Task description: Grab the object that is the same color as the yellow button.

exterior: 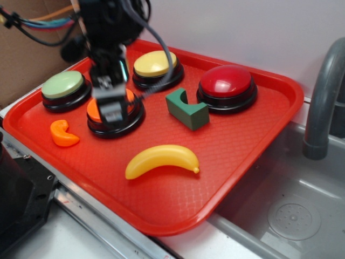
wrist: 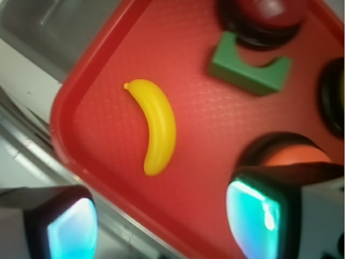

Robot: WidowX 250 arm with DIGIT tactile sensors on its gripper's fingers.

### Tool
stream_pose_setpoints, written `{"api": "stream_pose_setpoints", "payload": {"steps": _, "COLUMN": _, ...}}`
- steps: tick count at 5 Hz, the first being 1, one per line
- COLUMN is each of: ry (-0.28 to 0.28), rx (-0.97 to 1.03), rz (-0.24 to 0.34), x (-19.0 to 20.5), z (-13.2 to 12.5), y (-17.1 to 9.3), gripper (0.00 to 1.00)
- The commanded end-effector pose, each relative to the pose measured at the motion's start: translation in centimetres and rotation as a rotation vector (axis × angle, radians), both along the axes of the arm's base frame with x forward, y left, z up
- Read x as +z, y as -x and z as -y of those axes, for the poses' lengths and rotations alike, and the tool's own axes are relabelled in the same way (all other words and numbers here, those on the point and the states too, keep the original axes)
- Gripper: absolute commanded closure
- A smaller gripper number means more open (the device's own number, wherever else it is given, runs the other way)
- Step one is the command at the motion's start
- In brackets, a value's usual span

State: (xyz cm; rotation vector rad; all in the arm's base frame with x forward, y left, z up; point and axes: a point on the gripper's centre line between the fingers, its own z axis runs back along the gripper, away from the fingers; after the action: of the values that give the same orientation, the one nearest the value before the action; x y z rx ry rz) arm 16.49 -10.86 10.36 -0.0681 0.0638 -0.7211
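A glossy yellow toy banana [exterior: 161,159] lies on the red tray [exterior: 226,162] near its front edge; in the wrist view the banana [wrist: 158,125] sits ahead of the fingers. The yellow button [exterior: 155,66] stands at the back of the tray. My gripper [exterior: 110,110] hangs above the orange button [exterior: 116,113], to the left of the banana and well apart from it. In the wrist view the gripper [wrist: 161,226] is open, with nothing between its fingers [wrist: 253,216].
A light green button [exterior: 64,87] and a small orange curved piece [exterior: 63,134] sit at the tray's left. A green block [exterior: 187,109] and a red button [exterior: 226,86] stand at the back right. A grey sink [exterior: 285,210] with a faucet [exterior: 323,97] lies to the right.
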Motion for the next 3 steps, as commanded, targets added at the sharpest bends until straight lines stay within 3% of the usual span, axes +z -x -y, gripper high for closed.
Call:
{"api": "stream_pose_setpoints", "payload": {"steps": 1, "ry": -0.091, "rx": 0.013, "rz": 0.016, "x": -3.3, "z": 2.1, "y": -0.2, "gripper": 0.0}}
{"api": "stream_pose_setpoints", "payload": {"steps": 2, "ry": -0.178, "rx": 0.05, "rz": 0.012, "x": -4.4, "z": 2.2, "y": -0.6, "gripper": 0.0}}
{"api": "stream_pose_setpoints", "payload": {"steps": 3, "ry": -0.192, "rx": 0.049, "rz": 0.005, "x": -4.6, "z": 1.3, "y": -1.1, "gripper": 0.0}}
